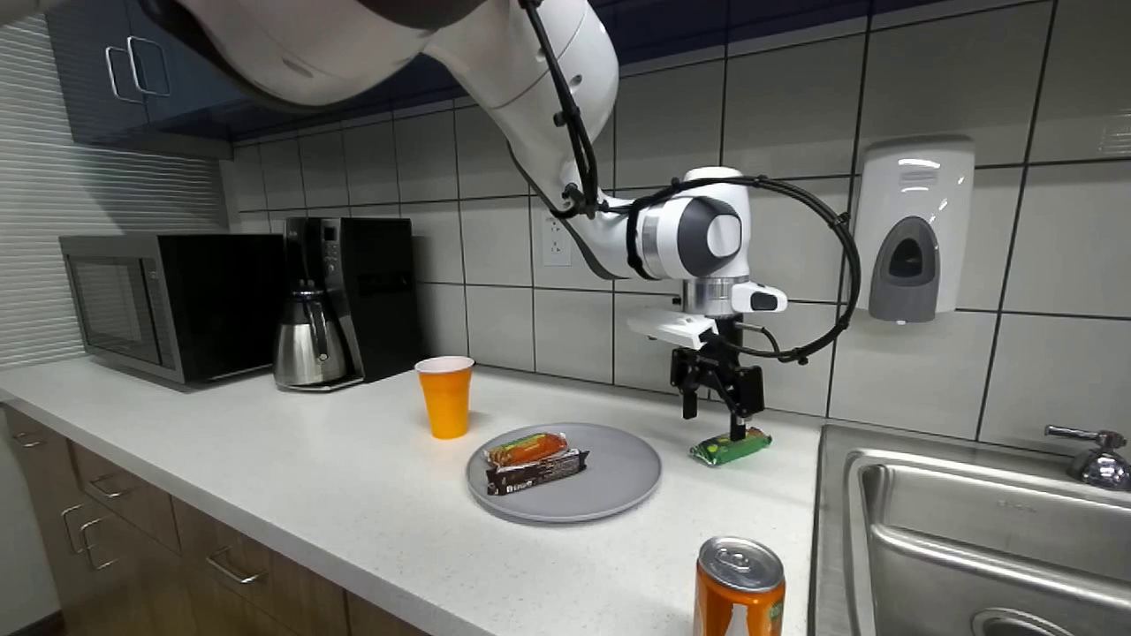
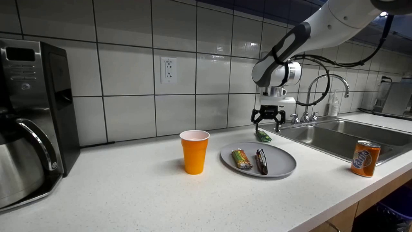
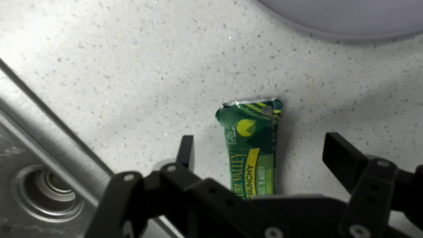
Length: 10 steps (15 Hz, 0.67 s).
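Right below the gripper (image 2: pixel 266 129), a green granola bar (image 3: pixel 251 149) lies flat on the tabletop (image 1: pixel 353 442), lined up lengthwise, I'd guess so the wide-apart fingers (image 3: pixel 343 162) fit either side of its narrow width; nothing's held. Near the gripper, a gray plate (image 1: pixel 618 484) corrals an orange bar (image 1: pixel 528 449) and a brown bar (image 1: pixel 535 473), probably just for tidiness.

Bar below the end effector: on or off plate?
Off: the wrist view shows the green bar on the countertop, apart from the plate.

In an exterior view, the arm (image 1: pixel 530 115) slants in from between ten and eleven o'clock; its bent wrist (image 1: pixel 720 237) points widely spread fingers (image 1: pixel 738 426) toward six.
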{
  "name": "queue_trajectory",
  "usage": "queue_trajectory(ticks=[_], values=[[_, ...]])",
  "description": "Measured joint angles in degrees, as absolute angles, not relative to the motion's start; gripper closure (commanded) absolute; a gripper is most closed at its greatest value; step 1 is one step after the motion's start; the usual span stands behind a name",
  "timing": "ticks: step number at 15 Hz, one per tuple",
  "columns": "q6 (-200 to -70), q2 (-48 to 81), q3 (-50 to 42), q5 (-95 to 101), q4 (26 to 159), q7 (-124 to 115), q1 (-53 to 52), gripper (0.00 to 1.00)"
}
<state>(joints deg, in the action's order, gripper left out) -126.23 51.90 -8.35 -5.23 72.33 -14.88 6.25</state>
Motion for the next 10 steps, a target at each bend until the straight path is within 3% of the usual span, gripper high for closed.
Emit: queue_trajectory(ticks=[10], values=[[-120.0, 58.6, -8.4, -5.2, 61.9, -15.8, 7.2, 0.00]])
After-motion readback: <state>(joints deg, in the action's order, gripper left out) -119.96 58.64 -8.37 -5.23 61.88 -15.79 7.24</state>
